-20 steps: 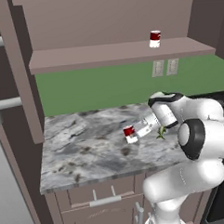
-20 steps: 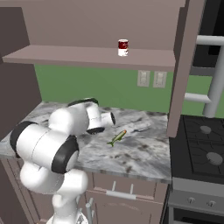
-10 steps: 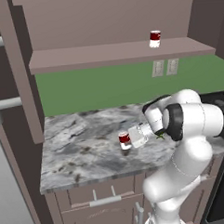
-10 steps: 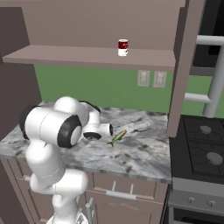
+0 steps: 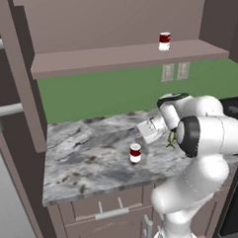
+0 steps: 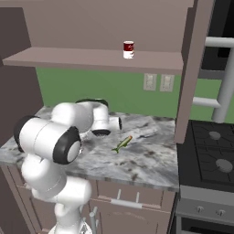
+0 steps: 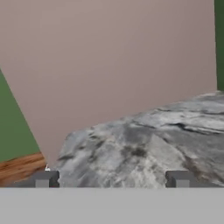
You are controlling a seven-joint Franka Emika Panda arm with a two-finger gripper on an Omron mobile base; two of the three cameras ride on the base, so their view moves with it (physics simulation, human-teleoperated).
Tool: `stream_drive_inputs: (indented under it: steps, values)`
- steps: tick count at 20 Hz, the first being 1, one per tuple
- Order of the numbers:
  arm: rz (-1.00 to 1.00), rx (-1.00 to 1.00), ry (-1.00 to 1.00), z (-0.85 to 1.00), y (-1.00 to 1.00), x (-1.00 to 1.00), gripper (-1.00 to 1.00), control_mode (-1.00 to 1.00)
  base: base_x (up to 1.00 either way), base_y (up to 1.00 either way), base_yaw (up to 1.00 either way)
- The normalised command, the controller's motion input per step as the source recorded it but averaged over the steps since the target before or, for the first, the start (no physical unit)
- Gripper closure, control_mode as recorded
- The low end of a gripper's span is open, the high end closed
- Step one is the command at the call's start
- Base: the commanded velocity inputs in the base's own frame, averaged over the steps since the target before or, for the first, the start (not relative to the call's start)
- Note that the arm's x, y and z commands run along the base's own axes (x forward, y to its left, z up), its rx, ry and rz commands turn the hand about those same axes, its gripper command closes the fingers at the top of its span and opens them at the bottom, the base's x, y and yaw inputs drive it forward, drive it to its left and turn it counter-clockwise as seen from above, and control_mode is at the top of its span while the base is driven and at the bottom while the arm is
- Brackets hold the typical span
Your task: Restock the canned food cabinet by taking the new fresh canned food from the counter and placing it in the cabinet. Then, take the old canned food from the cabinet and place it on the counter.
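Above the counter (image 5: 83,152) your gripper (image 7: 113,178) hangs with fingers wide apart and empty, a can (image 5: 135,152) standing just beside it.

No legible text; the labels on both red-and-white cans (image 5: 135,152) (image 5: 164,40) are too small to read

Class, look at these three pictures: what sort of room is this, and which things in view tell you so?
A rendered kitchen, most likely. A marbled stone counter sits over brown drawer fronts, a stove with burners stands beside it, and a red can rests on the wall cabinet shelf.
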Motion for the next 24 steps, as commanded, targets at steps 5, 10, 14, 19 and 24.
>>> stream_drive_inputs:
  steps: [5,10,14,19,24]
  values:
    - [0.00,0.01,-0.04,0.91,0.01,-0.65,-1.00,-1.00,0.00,0.00,0.00]
    - [0.00,0.00,-0.09,0.62,0.04,-1.00,-1.00,-1.00,0.00,0.00,0.00]
    - [0.00,-0.01,-0.13,0.64,0.17,-1.00,-1.00,-1.00,0.00,0.00,0.00]
    - [0.03,-0.06,-0.17,0.90,0.30,-1.00,-1.00,-1.00,0.00,0.00,0.00]
    - [0.00,-0.04,-0.37,1.00,0.25,-0.99,-1.00,-1.00,0.00,0.00,0.00]
